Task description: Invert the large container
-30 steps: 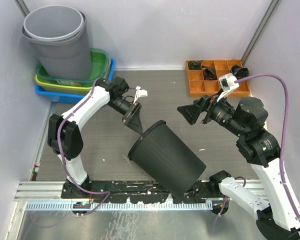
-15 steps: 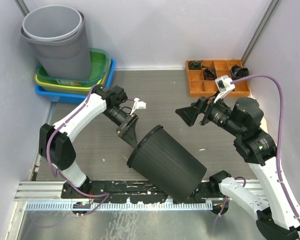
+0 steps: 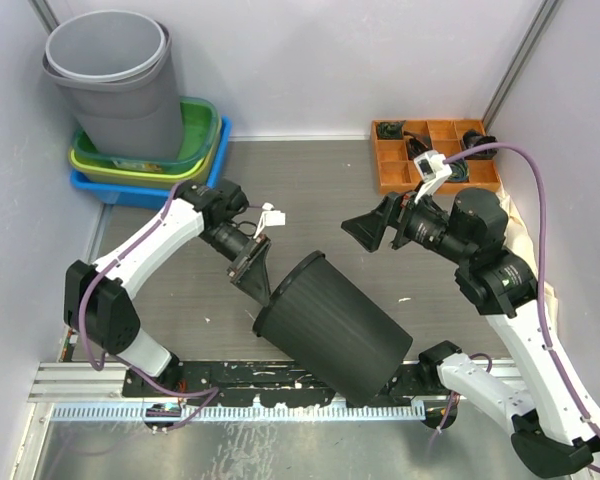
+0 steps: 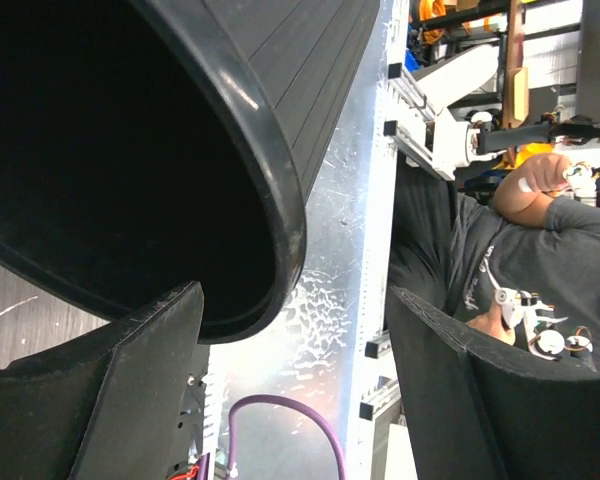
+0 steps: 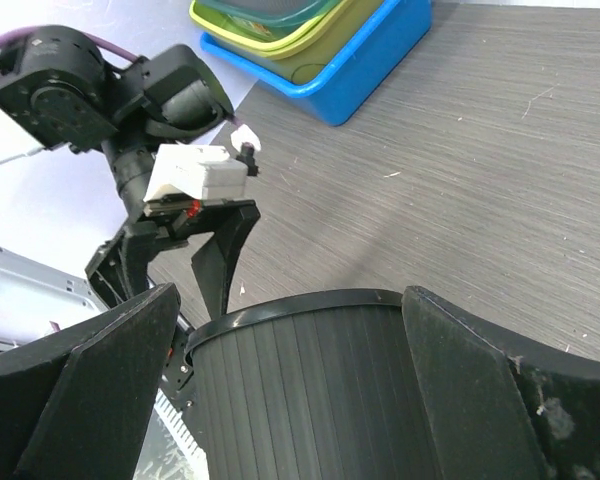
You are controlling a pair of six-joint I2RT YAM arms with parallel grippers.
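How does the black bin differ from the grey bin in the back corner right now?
The black bin lies tipped on its side, mouth toward the left pincer; the grey bin stands upright. The black bin rests on the table between the arms; the grey bin sits in stacked plastic trays. The black bin has ribbed walls; the grey bin looks smooth. Both are round, tapered and open-topped.

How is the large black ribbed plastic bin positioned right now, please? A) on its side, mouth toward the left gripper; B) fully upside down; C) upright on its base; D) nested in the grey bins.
A: the large black ribbed plastic bin lies tipped over, its open rim facing the left gripper.
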